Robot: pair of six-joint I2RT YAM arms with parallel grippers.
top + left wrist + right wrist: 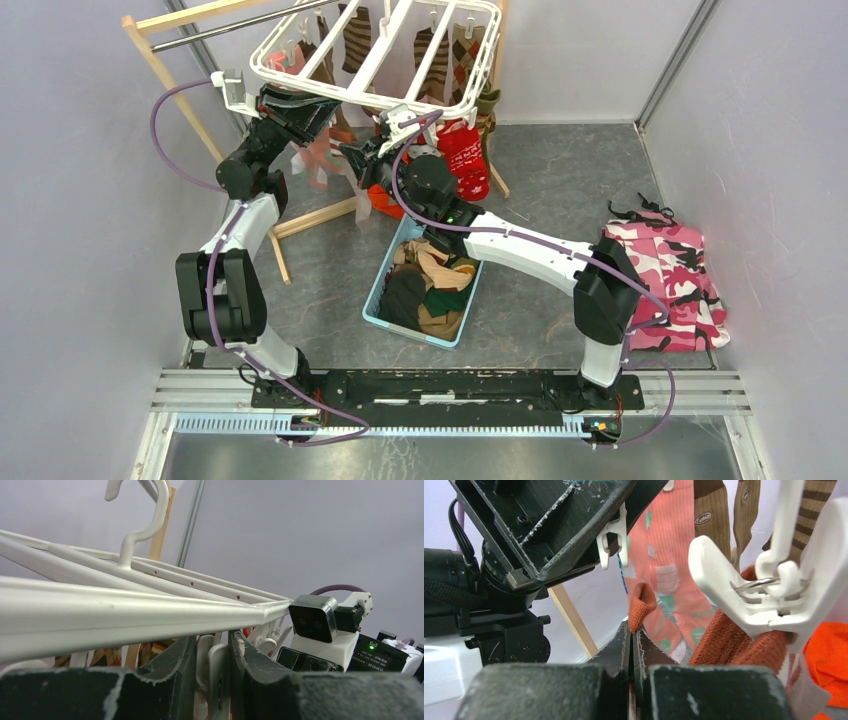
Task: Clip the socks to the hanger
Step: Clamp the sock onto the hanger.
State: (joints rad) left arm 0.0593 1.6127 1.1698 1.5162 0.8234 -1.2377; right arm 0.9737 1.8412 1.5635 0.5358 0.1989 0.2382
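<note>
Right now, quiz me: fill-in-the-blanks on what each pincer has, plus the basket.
The left pincer is shut on a white ____ of the hanger. The right pincer pinches a rust-orange ____. The basket is light ____.
Missing: clip; sock; blue.

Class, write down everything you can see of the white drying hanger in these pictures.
The hanger is a white, glossy plastic rectangular frame with parallel slats and a hook rising from its middle. It hangs in the air by the wooden stand. Small white clips dangle beneath it; striped brown socks and a red sock hang from it. The left gripper pinches one clip at its near edge.
</note>
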